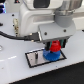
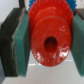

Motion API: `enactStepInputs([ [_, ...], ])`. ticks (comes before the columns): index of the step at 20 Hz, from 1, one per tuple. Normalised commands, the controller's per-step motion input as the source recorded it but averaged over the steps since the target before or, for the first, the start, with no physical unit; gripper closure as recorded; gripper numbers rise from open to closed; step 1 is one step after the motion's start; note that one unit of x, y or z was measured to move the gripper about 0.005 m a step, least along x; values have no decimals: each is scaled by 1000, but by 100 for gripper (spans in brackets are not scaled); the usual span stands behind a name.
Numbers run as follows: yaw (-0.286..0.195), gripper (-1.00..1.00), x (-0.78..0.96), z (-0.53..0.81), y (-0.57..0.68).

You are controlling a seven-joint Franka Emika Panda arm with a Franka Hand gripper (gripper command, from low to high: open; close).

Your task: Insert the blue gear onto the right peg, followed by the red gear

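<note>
In the exterior view the gripper (image 1: 54,46) hangs low over the plate (image 1: 31,58), pinching the red gear (image 1: 55,47) directly above the blue gear (image 1: 51,55), which lies on the plate toward the exterior view's right, apparently already seated on the right peg. That peg is hidden under the gears, so I cannot confirm the seating; the other peg shows as a dark upright post on the left part of the plate. Whether red touches blue or sits just above it is too blurred to tell. In the wrist view the red gear (image 2: 50,40) fills the frame, its smooth hub clamped between two teal pads (image 2: 21,45), with the central bore open and facing the camera. A sliver of blue gear (image 2: 50,4) shows beyond it. The red gear looks like light, rigid plastic, smooth enough to slip, so a grip across the hub, as here, seems best, leaving the bore free for the peg. The peg itself is not visible through the bore, so alignment cannot be judged.
</note>
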Motion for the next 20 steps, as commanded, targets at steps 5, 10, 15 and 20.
enactStepInputs([
  [5,0,100,252,101,-123],
  [10,0,100,261,0,-158],
  [15,0,100,237,-97,-173],
  [20,0,100,165,-258,-43],
])
